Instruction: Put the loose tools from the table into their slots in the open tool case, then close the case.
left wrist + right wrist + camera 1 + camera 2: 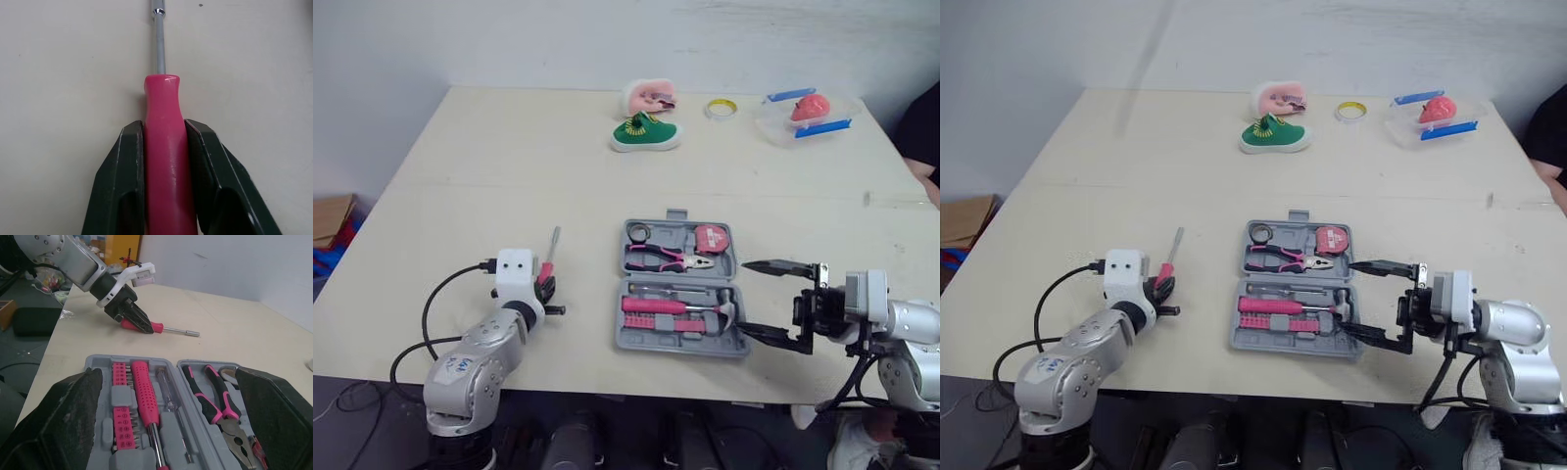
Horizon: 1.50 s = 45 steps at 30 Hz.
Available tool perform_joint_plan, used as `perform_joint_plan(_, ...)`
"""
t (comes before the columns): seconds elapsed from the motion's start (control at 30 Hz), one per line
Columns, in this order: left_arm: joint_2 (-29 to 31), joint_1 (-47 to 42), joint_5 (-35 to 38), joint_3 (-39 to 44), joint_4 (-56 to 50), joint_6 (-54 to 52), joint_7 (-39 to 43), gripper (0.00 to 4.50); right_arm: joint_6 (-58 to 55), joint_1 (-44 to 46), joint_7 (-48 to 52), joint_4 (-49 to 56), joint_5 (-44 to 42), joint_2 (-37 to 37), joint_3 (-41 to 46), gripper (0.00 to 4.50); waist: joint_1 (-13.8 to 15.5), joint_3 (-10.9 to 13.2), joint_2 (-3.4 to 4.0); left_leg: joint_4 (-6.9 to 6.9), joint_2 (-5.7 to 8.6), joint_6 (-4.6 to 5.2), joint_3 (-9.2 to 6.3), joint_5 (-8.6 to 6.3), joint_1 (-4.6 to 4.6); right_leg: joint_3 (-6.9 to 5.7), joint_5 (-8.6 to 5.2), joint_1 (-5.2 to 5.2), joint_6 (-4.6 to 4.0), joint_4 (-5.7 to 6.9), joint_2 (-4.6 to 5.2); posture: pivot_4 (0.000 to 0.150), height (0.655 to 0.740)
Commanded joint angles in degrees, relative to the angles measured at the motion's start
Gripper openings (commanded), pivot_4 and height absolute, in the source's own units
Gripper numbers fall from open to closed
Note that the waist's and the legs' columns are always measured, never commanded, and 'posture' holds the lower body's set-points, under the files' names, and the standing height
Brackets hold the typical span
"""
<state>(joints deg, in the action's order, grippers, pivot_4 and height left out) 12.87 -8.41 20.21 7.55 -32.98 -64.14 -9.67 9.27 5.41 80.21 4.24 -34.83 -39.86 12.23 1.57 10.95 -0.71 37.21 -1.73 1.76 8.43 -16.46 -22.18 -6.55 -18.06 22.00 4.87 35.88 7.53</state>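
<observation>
Screwdriver (551, 252) left of tool case (626, 340)

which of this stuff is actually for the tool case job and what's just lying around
For the job: pink-handled screwdriver, clamped in the left gripper; open tool case; right gripper, open beside the case.
Lying about: green shoe, pink object, tape roll, clear box.

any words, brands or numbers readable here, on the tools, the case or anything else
No text can be read.
Pale patch on the tape measure in the tool case: too small to read.
Pink handle of the screwdriver, seen close in the left wrist view: no marking on it.
</observation>
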Motion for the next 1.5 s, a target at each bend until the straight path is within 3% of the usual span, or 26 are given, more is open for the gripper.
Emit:
perform_joint_plan(0.03, 5.4, -0.6, 1.4, 2.1, -0.5, 10.3, 11.1, 0.57, 2.1, -0.6, -0.7, 1.3, 0.2, -1.0, 2.9, 4.50, -0.1, 0.0, -0.02, -0.01, -0.02, -0.02, 0.00, 0.01, -0.01, -0.01, 0.00, 0.03, -0.01, 0.01, -0.02, 0.150, 0.7400)
perform_joint_plan(0.17, 12.8, -1.2, 3.8, 3.2, 0.4, 20.4, 25.0, 0.57, 3.3, -1.3, -1.6, 0.8, 1.0, -1.3, 4.4, 4.50, -0.2, 0.0, -0.02, -0.08, -0.03, -0.12, 0.06, 0.01, -0.31, 0.01, -0.05, 0.40, -0.10, 0.01, -0.03, 0.150, 0.7400)
perform_joint_plan(0.33, 20.0, -2.4, 7.2, 2.0, 2.5, 25.2, 39.0, 0.57, 2.8, -2.1, -3.2, 0.2, 1.3, -2.1, 6.2, 4.50, -0.2, 0.0, -0.02, -0.09, -0.02, 0.15, 0.12, 0.11, -0.32, 0.04, -0.06, 0.40, -0.11, -0.04, -0.02, 0.150, 0.7400)
perform_joint_plan(0.43, 26.2, -6.3, 9.5, -4.0, 3.8, 32.3, 57.5, 0.57, 3.6, -4.4, -1.5, -1.3, 1.3, -3.7, 8.4, 4.50, -0.2, 0.0, -0.04, -0.07, -0.03, 0.14, 0.13, 0.11, -0.33, 0.01, -0.06, 0.42, -0.11, -0.01, -0.03, 0.150, 0.7400)
perform_joint_plan(0.5, 27.6, -10.1, 13.8, -7.4, 4.0, 29.3, 64.2, 0.57, 3.5, -6.4, -1.1, -0.8, 1.1, -4.3, 9.6, 4.50, 0.2, 0.0, -0.03, -0.07, -0.01, -0.09, 0.10, -0.01, -0.35, -0.04, -0.06, 0.42, -0.11, -0.01, -0.01, 0.150, 0.7400)
perform_joint_plan(0.6, 30.2, -14.4, 10.5, -14.5, 5.1, 29.9, 70.1, 0.57, 3.6, -9.6, -0.7, 0.8, 0.5, -4.5, 10.6, 4.50, 0.1, 0.0, -0.02, -0.07, 0.02, -0.08, 0.11, -0.03, -0.36, 0.00, -0.04, 0.39, -0.09, -0.06, 0.02, 0.150, 0.7400)
perform_joint_plan(0.83, 29.3, -22.6, 3.7, -26.2, 8.0, 29.1, 73.0, 0.57, 4.1, -14.3, -1.3, 3.1, 0.3, -4.0, 12.0, 4.50, -0.6, 0.1, 0.01, -0.09, -0.05, 0.21, 0.17, 0.21, -0.30, 0.05, -0.04, 0.40, -0.07, 0.01, -0.13, 0.150, 0.7400)
perform_joint_plan(1.0, 27.5, -26.1, -1.6, -33.0, 9.0, 23.6, 70.0, 0.57, 2.9, -17.0, -3.1, 6.3, 0.6, -4.0, 12.5, 4.50, -0.2, 0.1, -0.01, -0.04, -0.02, 0.30, 0.15, 0.22, -0.32, 0.08, -0.03, 0.38, -0.06, 0.02, -0.08, 0.150, 0.7400)
perform_joint_plan(1.5, 22.6, -26.6, -5.2, -36.3, 8.8, 16.5, 65.2, 0.57, 1.4, -20.3, -6.7, 10.9, 0.2, -3.7, 12.6, 4.50, -0.2, 0.1, -0.02, 0.01, -0.02, 0.33, 0.08, 0.24, -0.35, 0.06, -0.04, 0.38, -0.06, 0.03, -0.07, 0.150, 0.7400)
